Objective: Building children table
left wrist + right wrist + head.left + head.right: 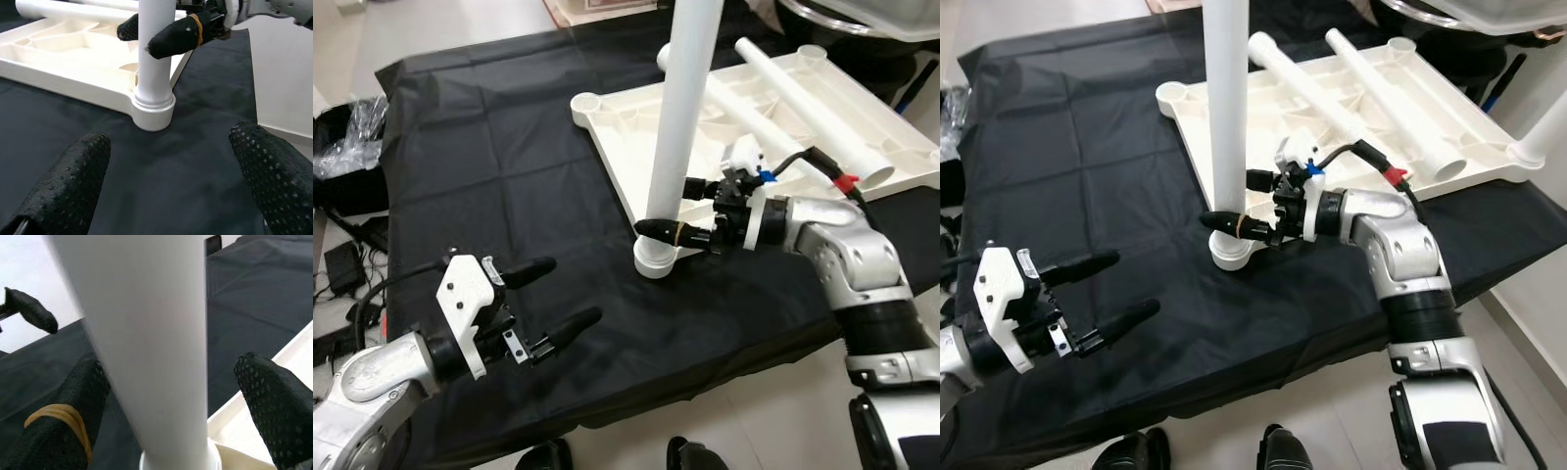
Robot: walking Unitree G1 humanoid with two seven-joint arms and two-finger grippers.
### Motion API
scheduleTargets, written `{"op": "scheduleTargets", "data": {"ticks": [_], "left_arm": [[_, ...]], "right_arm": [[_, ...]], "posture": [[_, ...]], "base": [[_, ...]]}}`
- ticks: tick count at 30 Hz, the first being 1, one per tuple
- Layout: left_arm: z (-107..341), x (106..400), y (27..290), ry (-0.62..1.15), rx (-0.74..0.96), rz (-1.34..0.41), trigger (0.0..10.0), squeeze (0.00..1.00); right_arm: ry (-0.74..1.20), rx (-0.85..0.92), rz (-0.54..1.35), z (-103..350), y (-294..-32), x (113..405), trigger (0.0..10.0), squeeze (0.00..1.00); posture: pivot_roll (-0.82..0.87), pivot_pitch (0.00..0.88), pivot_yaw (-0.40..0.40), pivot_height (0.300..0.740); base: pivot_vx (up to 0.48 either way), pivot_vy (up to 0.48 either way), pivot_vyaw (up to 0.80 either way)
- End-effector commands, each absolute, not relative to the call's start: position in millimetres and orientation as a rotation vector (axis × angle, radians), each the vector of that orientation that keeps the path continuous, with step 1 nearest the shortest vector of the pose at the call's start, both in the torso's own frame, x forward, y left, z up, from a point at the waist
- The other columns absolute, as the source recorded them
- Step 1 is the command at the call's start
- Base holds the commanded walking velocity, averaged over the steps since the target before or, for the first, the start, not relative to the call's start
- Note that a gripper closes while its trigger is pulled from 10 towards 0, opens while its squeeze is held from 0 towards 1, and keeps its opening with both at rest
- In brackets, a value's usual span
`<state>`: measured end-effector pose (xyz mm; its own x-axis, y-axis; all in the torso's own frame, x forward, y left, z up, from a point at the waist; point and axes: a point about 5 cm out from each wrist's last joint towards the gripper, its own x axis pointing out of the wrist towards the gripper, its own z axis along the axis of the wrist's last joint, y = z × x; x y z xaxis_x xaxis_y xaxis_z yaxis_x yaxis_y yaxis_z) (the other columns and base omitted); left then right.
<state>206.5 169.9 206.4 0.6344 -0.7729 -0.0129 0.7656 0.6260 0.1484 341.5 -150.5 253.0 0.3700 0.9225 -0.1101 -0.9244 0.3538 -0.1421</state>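
Black cloth (509, 147) bears the upturned tabletop (636, 137); two legs stand socketed. Right gripper (680, 211) straddles one, spread; left gripper (543, 299) hovers spread. Two legs (803, 98) lie loose.

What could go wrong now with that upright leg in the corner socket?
The upright leg stands tall in the tabletop's near corner socket, set back from the black-covered table's front edge. The right gripper straddles it low down with jaws apart, so a sideways nudge might tilt the leg or slide the tabletop. Two loose legs lying on the tabletop could roll.
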Motion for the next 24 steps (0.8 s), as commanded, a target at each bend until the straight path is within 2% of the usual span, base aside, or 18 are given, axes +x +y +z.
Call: {"op": "scheduleTargets", "data": {"ticks": [1, 6, 7, 9, 10, 18, 21, 22, 23, 24], "left_arm": [[209, 201, 174, -0.034, 0.162, -0.881, 10.0, 0.0], [213, 197, 177, -0.026, 0.172, -0.878, 10.0, 0.0], [214, 196, 177, -0.021, 0.176, -0.883, 10.0, 0.0], [214, 196, 177, -0.017, 0.179, -0.886, 10.0, 0.0], [215, 195, 177, -0.013, 0.183, -0.891, 10.0, 0.0], [219, 198, 176, -0.017, 0.188, -0.899, 10.0, 0.0], [220, 199, 175, -0.026, 0.188, -0.905, 10.0, 0.0], [220, 199, 175, -0.031, 0.187, -0.908, 10.0, 0.0], [220, 199, 175, -0.031, 0.187, -0.908, 10.0, 0.0], [220, 200, 175, -0.035, 0.186, -0.911, 10.0, 0.0]], "right_arm": [[0.016, -0.234, 1.25, 257, -151, 346, 10.0, 0.0], [-0.007, -0.274, 1.281, 270, -155, 355, 10.0, 0.0], [0.002, -0.29, 1.31, 271, -156, 356, 4.2, 0.0], [0.011, -0.299, 1.332, 271, -156, 356, 4.2, 0.0], [0.027, -0.309, 1.373, 271, -157, 355, 0.0, 0.0], [0.027, -0.321, 1.437, 271, -158, 355, 0.0, 0.0], [-0.01, -0.367, 1.343, 269, -155, 358, 0.0, 0.0], [-0.03, -0.421, 1.242, 265, -151, 358, 0.0, 0.0], [-0.03, -0.421, 1.242, 265, -151, 358, 0.0, 0.0], [-0.047, -0.441, 1.157, 260, -146, 358, 0.0, 0.0]], "posture": [[0.09, 0.329, -0.012, 0.74], [0.11, 0.342, -0.001, 0.74], [0.12, 0.344, 0.008, 0.74], [0.12, 0.344, 0.008, 0.74], [0.13, 0.344, 0.015, 0.74], [0.12, 0.325, 0.006, 0.74], [0.11, 0.317, 0.002, 0.74], [0.1, 0.309, -0.001, 0.74], [0.1, 0.309, -0.001, 0.74], [0.08, 0.301, -0.006, 0.74]], "base": [[0.0, 0.0, 0.0], [0.0, 0.0, 0.0], [0.0, 0.0, 0.0], [0.0, 0.0, 0.0], [0.0, 0.0, 0.0], [0.0, 0.0, 0.0], [0.0, 0.0, 0.0], [0.0, 0.0, 0.0], [0.0, 0.0, 0.0], [0.0, 0.0, 0.0]]}}
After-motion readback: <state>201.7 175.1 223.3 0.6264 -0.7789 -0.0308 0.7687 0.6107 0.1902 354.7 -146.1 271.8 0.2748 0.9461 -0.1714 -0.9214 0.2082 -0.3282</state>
